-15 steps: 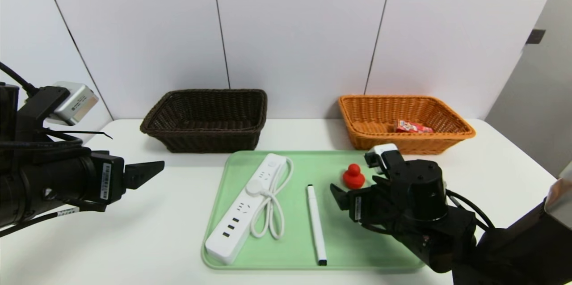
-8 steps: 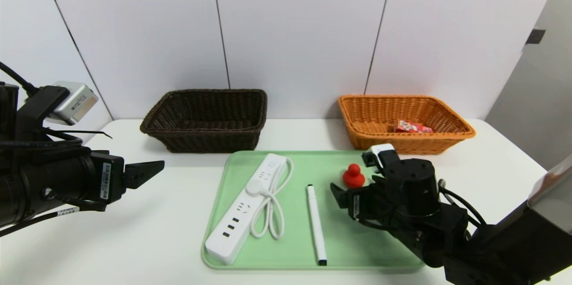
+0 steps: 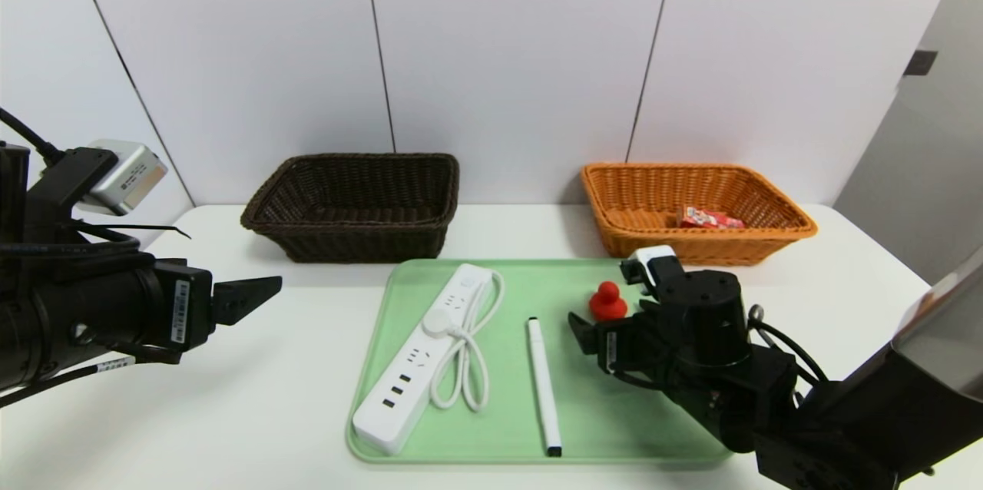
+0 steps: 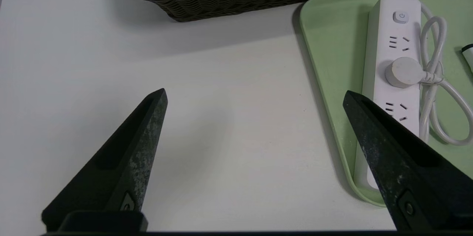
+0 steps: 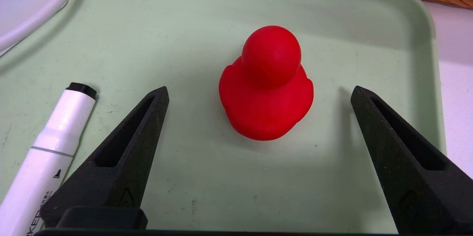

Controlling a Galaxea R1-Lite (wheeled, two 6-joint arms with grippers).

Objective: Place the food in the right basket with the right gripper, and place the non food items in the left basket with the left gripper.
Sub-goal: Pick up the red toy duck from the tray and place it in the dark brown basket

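While spread wide, right hand faces red duck.

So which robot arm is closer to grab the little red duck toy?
The right. The right gripper hangs open over the green tray with the red duck just ahead between its fingers. The left gripper hovers open off the tray, to the left of the power strip.

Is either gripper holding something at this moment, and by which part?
Nothing is held. The right gripper stands open around the small red rubber duck without touching it; the left gripper is open over bare table.
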